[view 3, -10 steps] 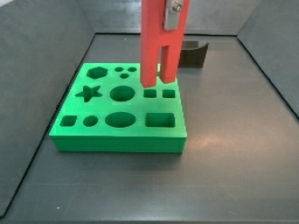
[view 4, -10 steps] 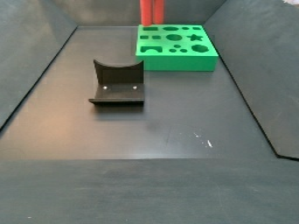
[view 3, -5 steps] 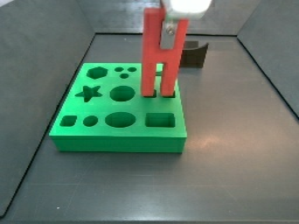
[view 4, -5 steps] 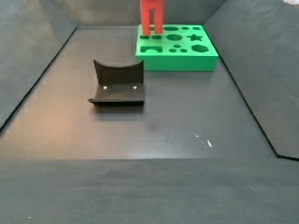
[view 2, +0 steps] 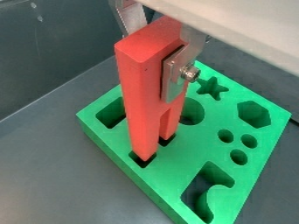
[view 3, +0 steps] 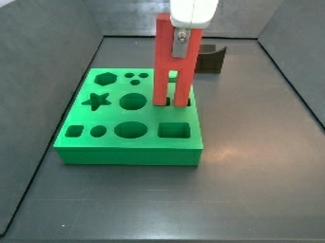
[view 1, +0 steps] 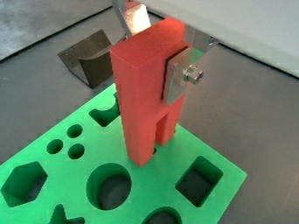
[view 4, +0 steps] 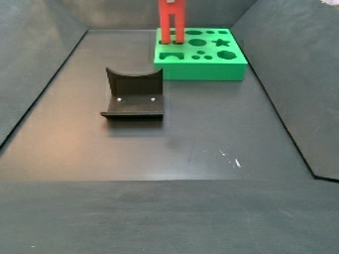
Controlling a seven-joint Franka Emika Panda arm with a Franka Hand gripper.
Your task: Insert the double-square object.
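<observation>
The double-square object (view 3: 174,59) is a tall bright-red bar standing upright over the flat green block (view 3: 127,142). My gripper (view 3: 185,28) is shut on its upper end. In both wrist views a silver finger plate (view 1: 181,77) (view 2: 177,72) presses its side, and the bar (view 1: 146,101) (view 2: 142,101) fills the gap between the fingers. Its two square legs hover just over the pair of small square holes near the block's edge (view 2: 149,156). The leg tips are not yet inside the holes. In a side view the bar (view 4: 171,22) stands at the left edge of the block (view 4: 219,64).
The green block has other holes: star, hexagon, circles, an oval, squares. A dark fixture with a curved notch (view 4: 133,94) (view 3: 214,59) stands apart from the block on the dark floor. Sloped grey walls enclose the floor.
My gripper has come down with the red bar. Its legs were above the two square holes a second ago and now hover just over them.
</observation>
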